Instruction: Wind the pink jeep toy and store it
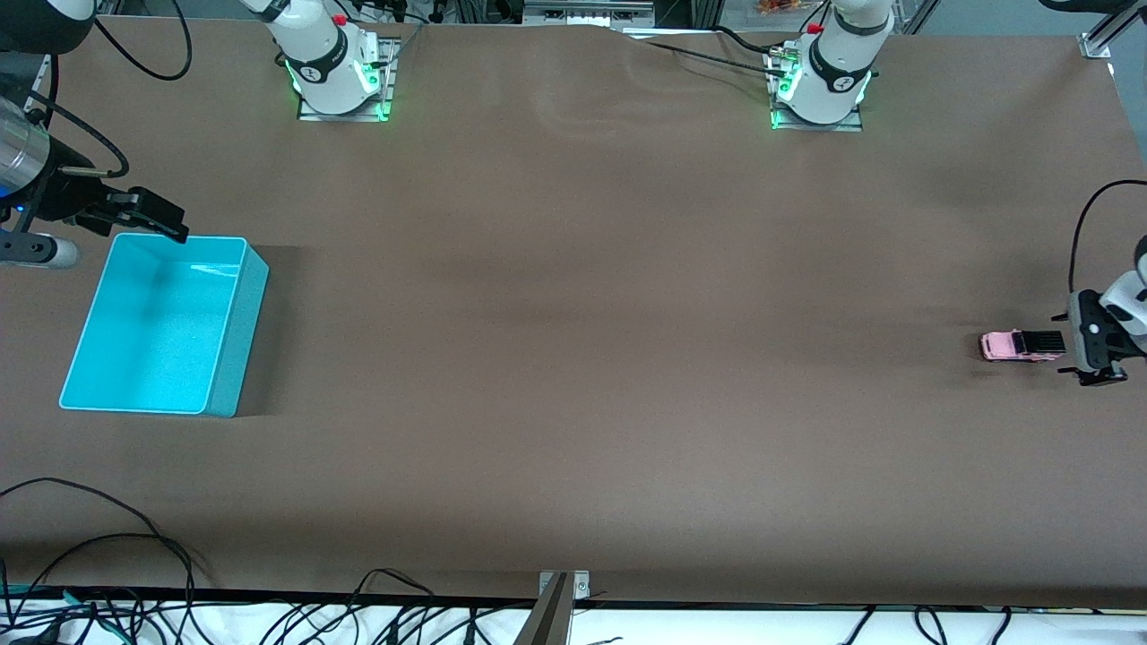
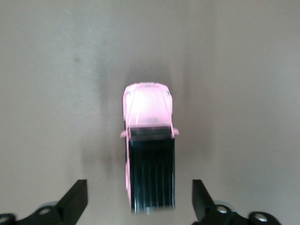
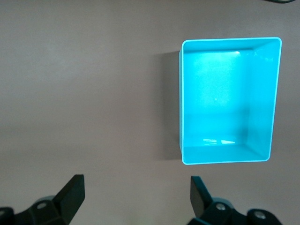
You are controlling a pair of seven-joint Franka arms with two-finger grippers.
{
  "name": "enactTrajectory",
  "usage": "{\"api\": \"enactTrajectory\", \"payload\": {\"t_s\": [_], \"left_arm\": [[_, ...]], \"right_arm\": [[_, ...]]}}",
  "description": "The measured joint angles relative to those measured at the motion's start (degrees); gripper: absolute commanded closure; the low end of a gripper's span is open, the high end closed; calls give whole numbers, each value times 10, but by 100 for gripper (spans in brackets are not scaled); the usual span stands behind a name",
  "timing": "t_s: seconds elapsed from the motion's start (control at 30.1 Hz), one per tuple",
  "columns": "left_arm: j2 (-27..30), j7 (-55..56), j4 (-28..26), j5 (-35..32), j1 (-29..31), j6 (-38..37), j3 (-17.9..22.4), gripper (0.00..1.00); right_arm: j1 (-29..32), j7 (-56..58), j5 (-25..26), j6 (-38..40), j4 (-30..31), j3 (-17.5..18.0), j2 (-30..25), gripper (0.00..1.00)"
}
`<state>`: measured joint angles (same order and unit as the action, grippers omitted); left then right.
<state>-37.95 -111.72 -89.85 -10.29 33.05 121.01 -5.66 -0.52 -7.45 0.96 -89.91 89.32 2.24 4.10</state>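
The pink jeep toy sits on its wheels on the brown table at the left arm's end, pink hood toward the right arm's end and black rear toward my left gripper. In the left wrist view the jeep has its black rear between the wide-open fingers of the left gripper, with gaps on both sides. My right gripper is open and empty, over the table beside the turquoise bin. The right wrist view shows the bin empty, off to one side of the right gripper.
The two arm bases stand along the table edge farthest from the front camera. Cables and a metal bracket lie along the nearest edge. Brown table surface stretches between bin and jeep.
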Motion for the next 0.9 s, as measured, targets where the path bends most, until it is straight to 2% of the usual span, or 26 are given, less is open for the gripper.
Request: {"api": "enactTrajectory", "payload": {"t_s": [0.37,0.9], "left_arm": [[46,128,40,1,-20,-121,-10,0],[55,380,126,24,-34,-276,-92,0]], "right_arm": [[0,0,0,0,0,0,0,0],[0,0,0,0,0,0,0,0]]}}
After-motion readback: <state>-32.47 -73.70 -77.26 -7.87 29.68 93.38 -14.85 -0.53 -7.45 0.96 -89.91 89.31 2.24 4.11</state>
